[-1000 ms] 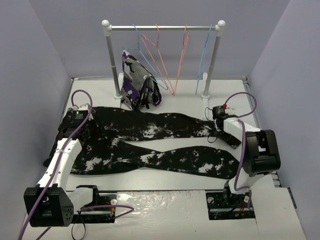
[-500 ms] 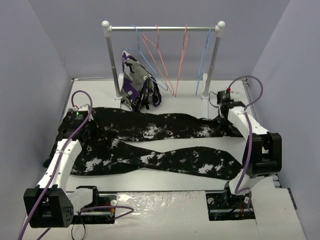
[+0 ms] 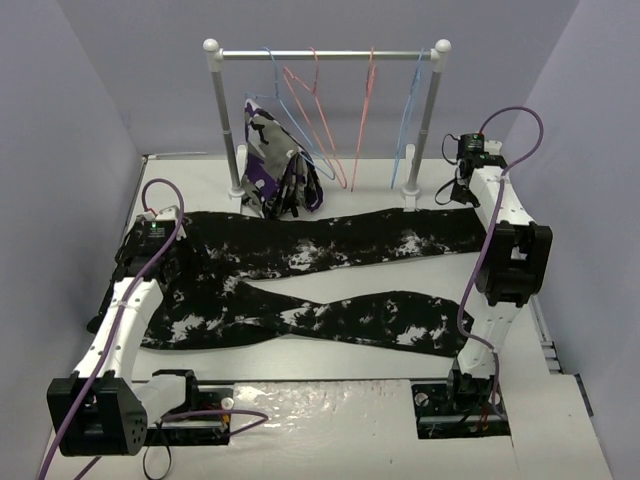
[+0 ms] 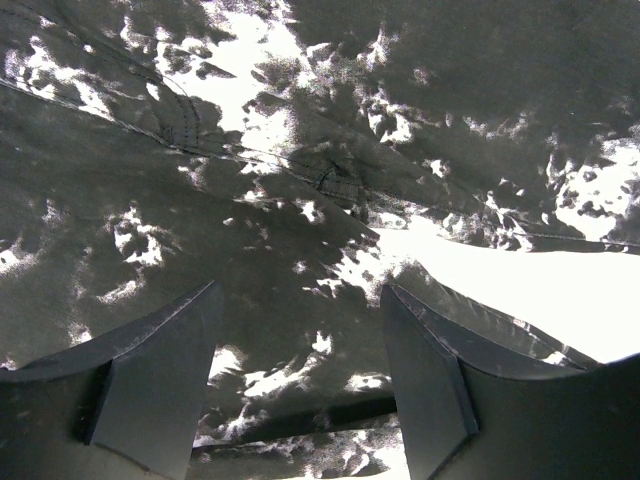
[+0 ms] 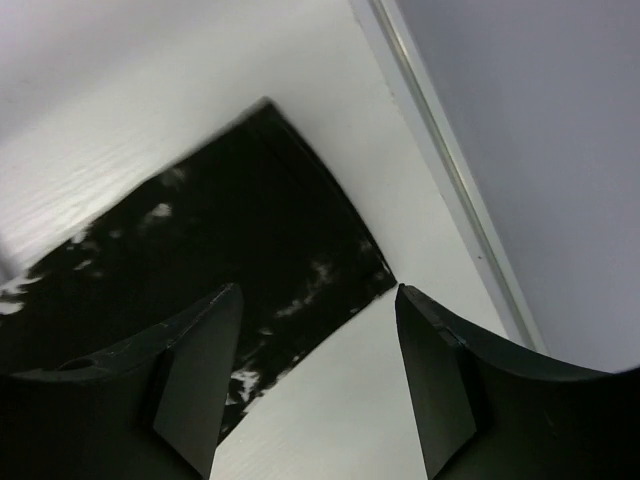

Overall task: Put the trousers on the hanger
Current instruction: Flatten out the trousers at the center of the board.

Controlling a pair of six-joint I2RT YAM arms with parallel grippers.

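Trousers (image 3: 300,255) lie spread flat on the white tabletop (image 3: 200,185), soft black cloth mottled all over with ragged white splotches. The waist is at the left and the two long legs run to the right. The far leg is nearly straight, and its square cuff ends near the right post of the rack (image 3: 320,55). The near leg bends in a shallow wave. The left wrist view shows stitched seams and light creases in the fabric.

The left claw (image 4: 300,380) sits over the waist end with its dark, wedge-shaped fingers spread and cloth showing between them; I cannot tell whether they touch it. The right claw (image 5: 315,385) hangs above the far leg's cuff, jaws apart, holding nothing.

The hanger (image 3: 408,108), thin light-blue wire, hangs at the right end of the rack's rail, beside pink hangers (image 3: 366,100) of the same triangular shape. A purple garment (image 3: 275,165) droops at the rack's left end.
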